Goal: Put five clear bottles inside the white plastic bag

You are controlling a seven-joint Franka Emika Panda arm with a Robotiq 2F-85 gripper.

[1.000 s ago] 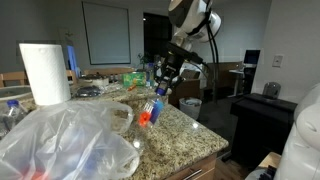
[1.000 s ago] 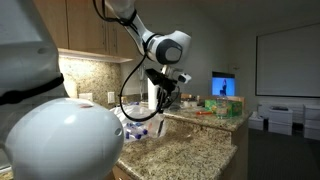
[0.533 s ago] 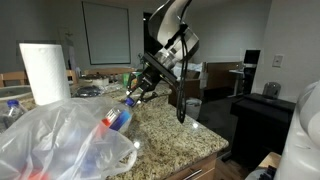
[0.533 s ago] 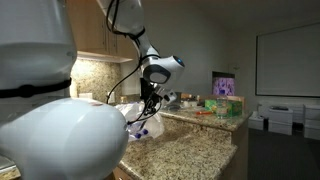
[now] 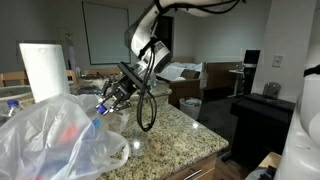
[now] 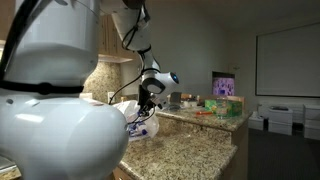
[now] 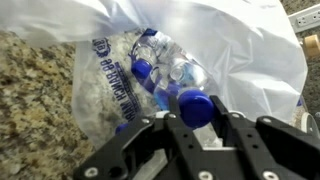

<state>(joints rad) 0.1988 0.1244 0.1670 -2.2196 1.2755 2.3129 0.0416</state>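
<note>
My gripper (image 7: 196, 112) is shut on a clear bottle with a blue cap (image 7: 195, 104) and holds it at the mouth of the white plastic bag (image 7: 230, 40). Inside the bag lie several clear bottles (image 7: 165, 70) with blue caps. In an exterior view the gripper (image 5: 112, 96) holds the bottle (image 5: 101, 106) at the upper right edge of the bag (image 5: 55, 140). In an exterior view the gripper (image 6: 144, 106) hangs low over the bag (image 6: 138, 128), the bottle hidden there.
The bag lies on a speckled granite counter (image 5: 170, 135). A paper towel roll (image 5: 45, 72) stands behind the bag. Assorted items (image 5: 120, 76) crowd the far end of the counter. A large white rounded shape (image 6: 55, 140) fills the foreground in an exterior view.
The arm has swung down and toward the bag with the bottle, from above the counter's middle to the bag's opening. The gripper stays shut on the bottle.
</note>
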